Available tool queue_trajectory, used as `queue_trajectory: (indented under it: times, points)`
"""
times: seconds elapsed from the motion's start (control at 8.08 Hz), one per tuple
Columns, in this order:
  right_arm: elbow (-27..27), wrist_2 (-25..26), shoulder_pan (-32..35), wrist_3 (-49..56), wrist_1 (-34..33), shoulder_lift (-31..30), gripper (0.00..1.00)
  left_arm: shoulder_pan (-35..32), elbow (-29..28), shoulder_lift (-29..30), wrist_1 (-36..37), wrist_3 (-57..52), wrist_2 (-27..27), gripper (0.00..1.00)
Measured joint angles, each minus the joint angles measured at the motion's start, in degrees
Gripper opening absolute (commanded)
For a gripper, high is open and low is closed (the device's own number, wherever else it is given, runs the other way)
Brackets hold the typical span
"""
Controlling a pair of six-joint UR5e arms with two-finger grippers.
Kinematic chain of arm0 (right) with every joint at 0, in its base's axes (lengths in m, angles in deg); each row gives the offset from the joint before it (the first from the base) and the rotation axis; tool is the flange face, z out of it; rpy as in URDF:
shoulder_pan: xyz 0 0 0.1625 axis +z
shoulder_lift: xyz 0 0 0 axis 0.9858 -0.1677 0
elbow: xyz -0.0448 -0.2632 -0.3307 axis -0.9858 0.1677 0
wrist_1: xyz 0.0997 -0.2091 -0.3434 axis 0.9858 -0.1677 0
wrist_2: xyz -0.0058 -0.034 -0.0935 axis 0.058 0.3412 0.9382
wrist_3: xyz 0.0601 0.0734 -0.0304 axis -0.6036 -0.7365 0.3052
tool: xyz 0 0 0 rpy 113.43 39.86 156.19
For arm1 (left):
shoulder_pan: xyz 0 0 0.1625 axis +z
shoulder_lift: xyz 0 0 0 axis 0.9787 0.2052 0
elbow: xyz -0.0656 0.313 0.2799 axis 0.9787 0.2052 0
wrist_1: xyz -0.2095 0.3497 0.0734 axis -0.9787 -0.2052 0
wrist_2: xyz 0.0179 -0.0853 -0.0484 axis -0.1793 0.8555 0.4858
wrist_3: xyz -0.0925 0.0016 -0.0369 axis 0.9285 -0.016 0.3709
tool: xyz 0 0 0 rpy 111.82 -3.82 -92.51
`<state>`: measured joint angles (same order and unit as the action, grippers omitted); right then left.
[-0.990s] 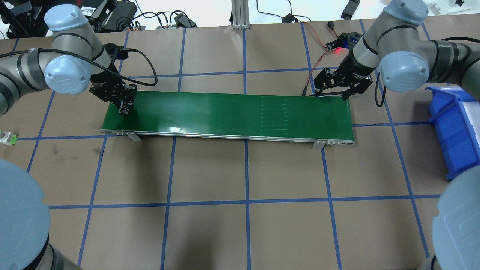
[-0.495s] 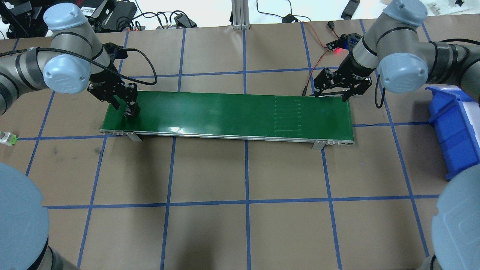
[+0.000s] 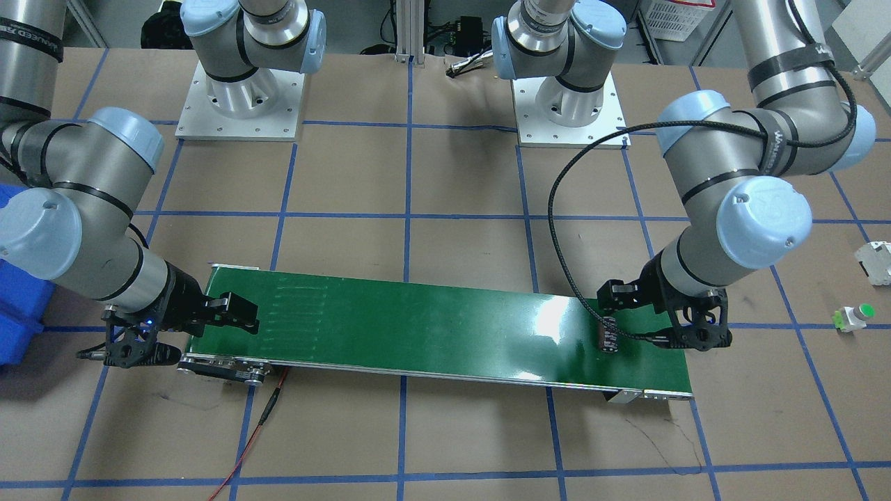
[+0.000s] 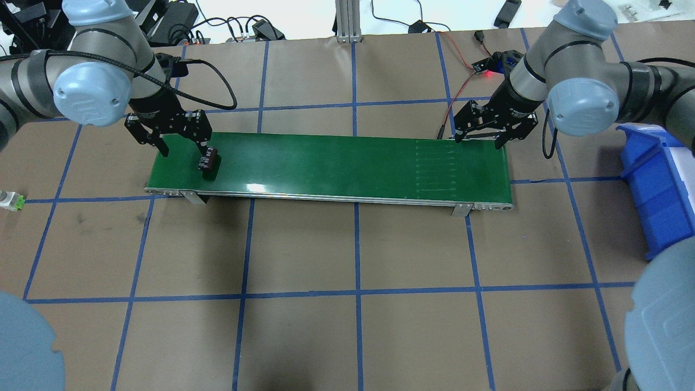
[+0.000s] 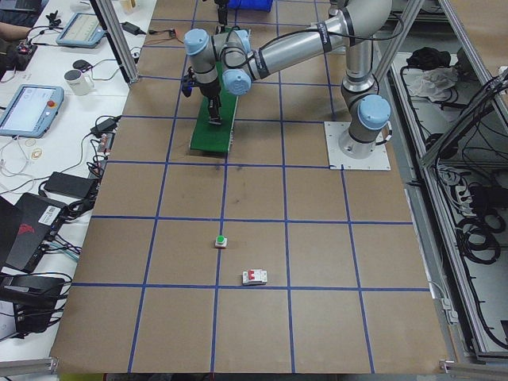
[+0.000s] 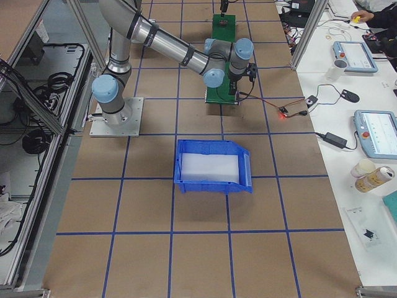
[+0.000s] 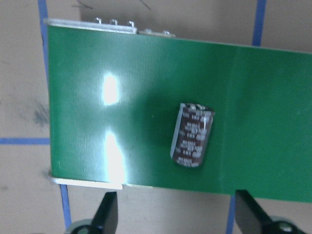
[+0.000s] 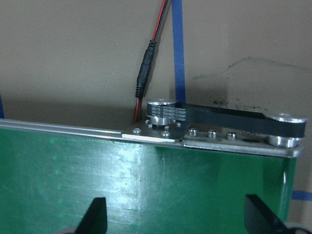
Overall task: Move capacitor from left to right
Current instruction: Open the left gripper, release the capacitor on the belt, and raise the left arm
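A small dark brown cylindrical capacitor (image 4: 209,162) with a pale silvery stripe is seen lying on its side on the long green conveyor belt (image 4: 336,163), close to the belt's left end. In the left wrist view it is shown free on the green surface, its printed side facing up and its long axis set roughly across the belt.

The left gripper (image 4: 183,145) is held above that left end with its jaws spread wide. The capacitor lies just beside the inner finger, and no grip on it is visible.

The right gripper (image 4: 479,138) is held over the far edge of the belt's right end, its jaws also spread wide with nothing between them. A red and black wire (image 8: 146,73) is seen running to the belt's pulley there.

A blue plastic bin (image 4: 651,179) is placed on the brown table (image 4: 353,250) beyond the belt's right end. A white button with a green cap (image 3: 855,316) and a white boxy block (image 3: 878,261) are placed well apart from the belt, on the left.
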<state>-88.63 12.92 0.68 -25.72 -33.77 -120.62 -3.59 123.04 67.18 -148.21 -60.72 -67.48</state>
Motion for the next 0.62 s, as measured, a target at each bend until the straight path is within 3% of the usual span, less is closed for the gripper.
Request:
queue_trajectory:
  times: [0.62]
  points:
    - [-2.6,0.0,0.0,0.7,0.2,-0.1,1.00,-5.5,-5.9,-8.9,-14.1,9.6,-0.2,1.00]
